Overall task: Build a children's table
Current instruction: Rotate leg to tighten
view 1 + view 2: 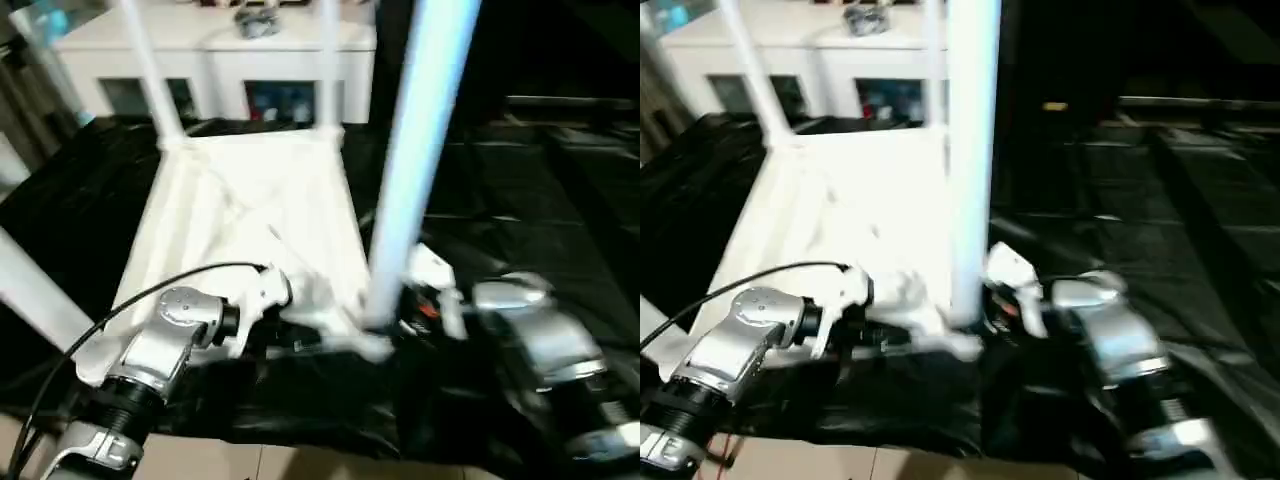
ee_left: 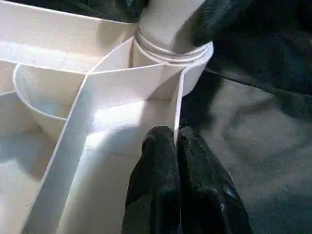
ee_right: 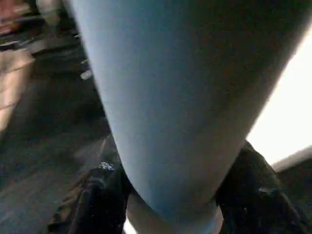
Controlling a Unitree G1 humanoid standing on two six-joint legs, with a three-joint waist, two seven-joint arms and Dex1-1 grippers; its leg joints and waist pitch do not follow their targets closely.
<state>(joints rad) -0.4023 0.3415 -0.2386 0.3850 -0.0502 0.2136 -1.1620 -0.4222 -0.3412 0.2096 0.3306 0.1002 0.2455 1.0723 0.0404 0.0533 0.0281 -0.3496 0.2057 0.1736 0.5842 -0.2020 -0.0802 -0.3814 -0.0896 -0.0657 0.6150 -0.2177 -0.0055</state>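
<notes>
1. Left jaws point(image 2: 176, 146): shut, pinching thin side wall of upside-down children's table point(image 1: 255, 210) w/ ribs up, near corner socket point(image 2: 171, 52).
2. Right jaws point(image 3: 168, 204): clamped round upright leg point(image 1: 415, 160) seated in that socket.
3. Table lies on black sheet point(image 1: 540, 200).

A white cabinet point(image 1: 215, 55) with glass-fronted compartments stands behind the black-draped work surface point(image 1: 560, 200).

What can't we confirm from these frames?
- Near-right leg: top cut off by the head views' upper edge.
- How deep it sits in the corner socket: hidden inside the collar, left wrist view.
- Items on the cabinet: blurred.
- Right gripper contact: the leg fills the gap between its fingers.
</notes>
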